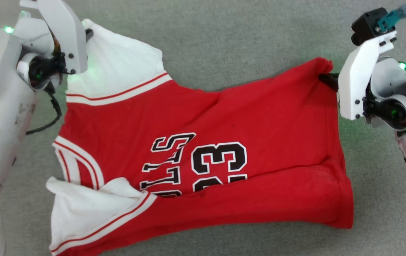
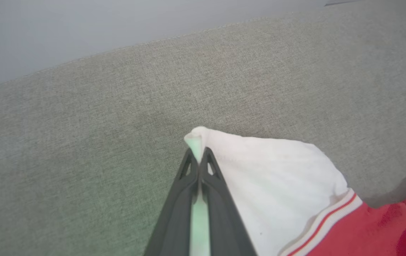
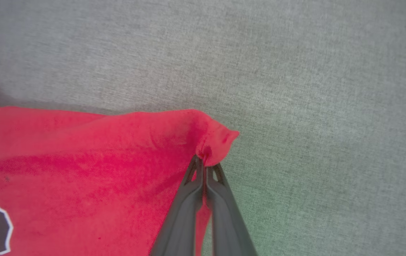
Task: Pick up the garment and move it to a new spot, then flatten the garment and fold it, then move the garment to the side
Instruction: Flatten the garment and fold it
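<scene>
The left gripper (image 2: 199,158), its two dark fingers pressed together, pinches the tip of a white short sleeve (image 2: 270,177) of the large red jersey tee (image 1: 203,121) with black "BULLS" lettering and number 23. The right gripper (image 3: 204,169) is likewise clamped on a red hem corner. The tee lies spread between them on the grey woven fabric surface (image 1: 245,39), its near edge folded over
</scene>
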